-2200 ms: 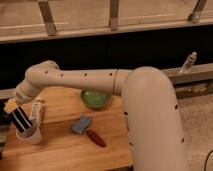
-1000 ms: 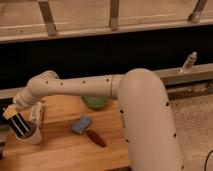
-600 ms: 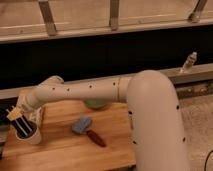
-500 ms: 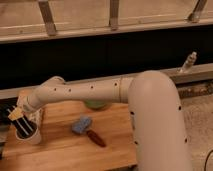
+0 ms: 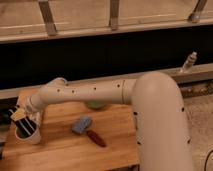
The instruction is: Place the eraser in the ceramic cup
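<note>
The white ceramic cup point(image 5: 29, 136) stands at the left edge of the wooden table point(image 5: 65, 150). The black eraser with white stripes point(image 5: 23, 130) stands upright inside the cup, its top poking above the rim. My gripper point(image 5: 19, 116) is directly above the cup, at the top end of the eraser. My white arm reaches in from the right across the table's far side.
A blue-grey wavy pad point(image 5: 81, 125) and a dark red oblong piece point(image 5: 96, 138) lie mid-table, right of the cup. A green bowl point(image 5: 97, 105) sits behind them, mostly hidden by my arm. A dark wall and railing run along the back.
My forearm has sunk lower and the gripper has shifted slightly down over the cup. The eraser has been lowered further into the cup. The pad, red piece and bowl have not moved.
</note>
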Controlling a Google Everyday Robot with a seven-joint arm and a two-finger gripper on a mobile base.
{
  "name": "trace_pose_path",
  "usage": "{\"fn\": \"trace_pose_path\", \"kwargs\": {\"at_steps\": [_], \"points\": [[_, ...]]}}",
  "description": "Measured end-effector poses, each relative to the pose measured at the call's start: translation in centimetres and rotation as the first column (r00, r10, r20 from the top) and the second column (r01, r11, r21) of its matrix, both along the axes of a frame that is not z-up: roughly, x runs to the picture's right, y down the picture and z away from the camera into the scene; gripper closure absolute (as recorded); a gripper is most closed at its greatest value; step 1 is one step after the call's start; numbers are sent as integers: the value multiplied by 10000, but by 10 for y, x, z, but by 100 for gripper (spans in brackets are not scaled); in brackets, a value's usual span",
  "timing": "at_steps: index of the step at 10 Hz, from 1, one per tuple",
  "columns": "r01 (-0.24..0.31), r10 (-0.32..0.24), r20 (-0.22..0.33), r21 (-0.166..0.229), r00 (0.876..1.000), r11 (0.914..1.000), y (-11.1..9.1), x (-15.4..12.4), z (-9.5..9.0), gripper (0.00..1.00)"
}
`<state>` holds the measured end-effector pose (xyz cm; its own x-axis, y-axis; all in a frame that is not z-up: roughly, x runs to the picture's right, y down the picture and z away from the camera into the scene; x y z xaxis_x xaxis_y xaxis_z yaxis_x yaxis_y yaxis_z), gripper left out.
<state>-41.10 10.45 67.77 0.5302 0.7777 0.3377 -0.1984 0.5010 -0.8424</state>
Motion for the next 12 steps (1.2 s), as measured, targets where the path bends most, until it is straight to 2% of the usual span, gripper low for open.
{"fn": "trace_pose_path", "kwargs": {"at_steps": [4, 6, 12], "points": [[0, 0, -1, -14, 10000, 10000, 1, 0, 0, 34], [-2, 2, -1, -15, 10000, 10000, 0, 0, 1, 20], [-4, 4, -2, -12, 10000, 10000, 0, 0, 1, 20]]}}
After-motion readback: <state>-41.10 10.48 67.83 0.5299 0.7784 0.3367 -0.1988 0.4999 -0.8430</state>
